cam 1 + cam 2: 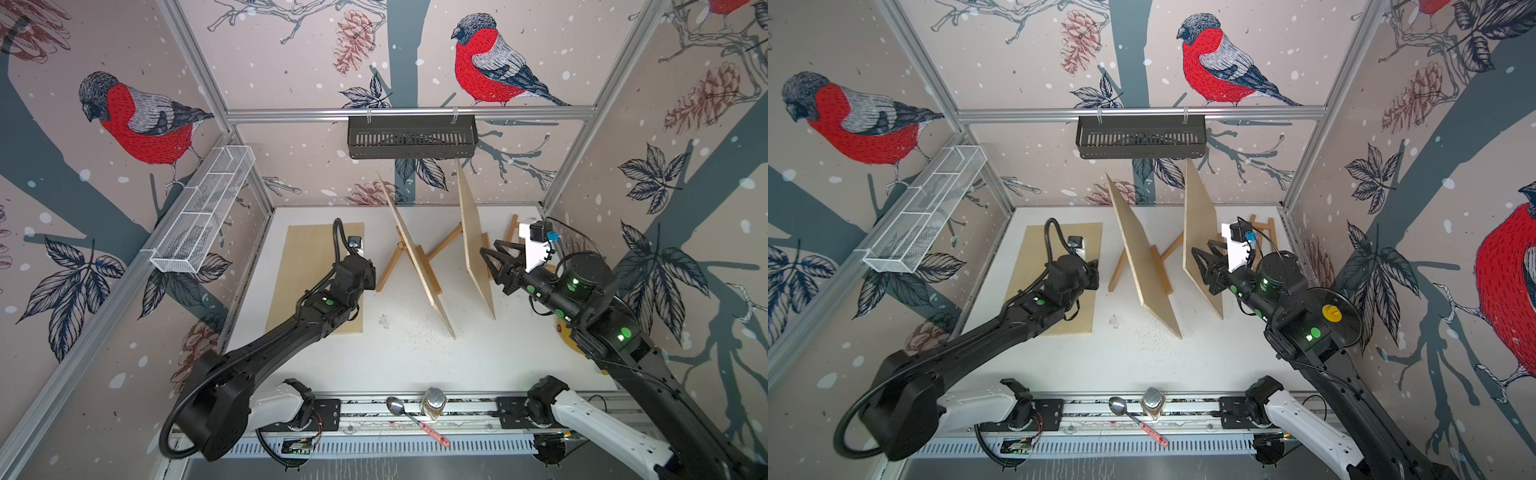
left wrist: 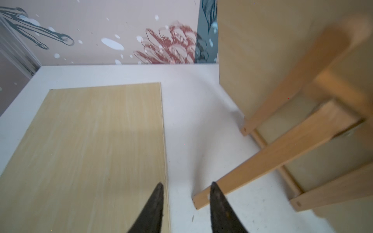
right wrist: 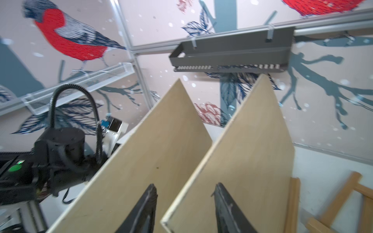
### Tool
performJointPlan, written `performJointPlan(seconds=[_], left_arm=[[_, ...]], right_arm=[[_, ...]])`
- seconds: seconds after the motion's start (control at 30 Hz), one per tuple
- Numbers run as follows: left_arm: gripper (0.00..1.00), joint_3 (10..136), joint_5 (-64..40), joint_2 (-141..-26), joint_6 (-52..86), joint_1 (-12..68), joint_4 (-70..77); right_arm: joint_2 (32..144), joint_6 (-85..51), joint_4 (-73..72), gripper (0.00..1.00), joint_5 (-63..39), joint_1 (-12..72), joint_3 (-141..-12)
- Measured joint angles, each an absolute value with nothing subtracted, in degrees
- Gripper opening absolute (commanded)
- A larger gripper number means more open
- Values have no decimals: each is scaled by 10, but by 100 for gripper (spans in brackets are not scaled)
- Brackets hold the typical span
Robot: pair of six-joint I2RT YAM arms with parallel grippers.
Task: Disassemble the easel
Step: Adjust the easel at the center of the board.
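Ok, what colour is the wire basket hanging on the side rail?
White: the wire basket is white mesh, and it shows best in both top views.

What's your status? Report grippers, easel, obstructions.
Left gripper open above edge of flat board. Right gripper open, straddling edge of right board. Two boards lean on easels, one flat. Middle board close beside right gripper.

flat board [image 1: 307,257]: near part under left arm [image 1: 291,328] in both top views; cut by edges in left wrist view
left gripper [image 2: 187,184]: from above hidden under its own wrist
right easel [image 1: 513,226]: mostly behind right board [image 1: 473,232]
middle easel [image 2: 272,155]: upper part blurred in left wrist view
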State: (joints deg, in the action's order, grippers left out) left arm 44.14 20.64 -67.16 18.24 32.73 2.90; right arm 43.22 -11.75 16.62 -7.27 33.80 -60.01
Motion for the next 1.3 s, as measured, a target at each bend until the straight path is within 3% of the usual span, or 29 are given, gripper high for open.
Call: performJointPlan(seconds=[0.27, 0.5, 0.73, 1.03, 1.3], left_arm=[[58, 688, 131, -642, 252, 299, -181], [58, 718, 71, -643, 279, 298, -271], [58, 686, 54, -646, 291, 292, -290], [59, 663, 16, -677, 298, 275, -281], [67, 738, -4, -707, 296, 274, -283]], right_arm=[[521, -118, 159, 39, -104, 481, -648], [568, -156, 155, 34, 105, 642, -625], [566, -227, 150, 34, 256, 661, -562], [603, -272, 156, 35, 280, 665, -521], [616, -271, 137, 37, 261, 667, -524]])
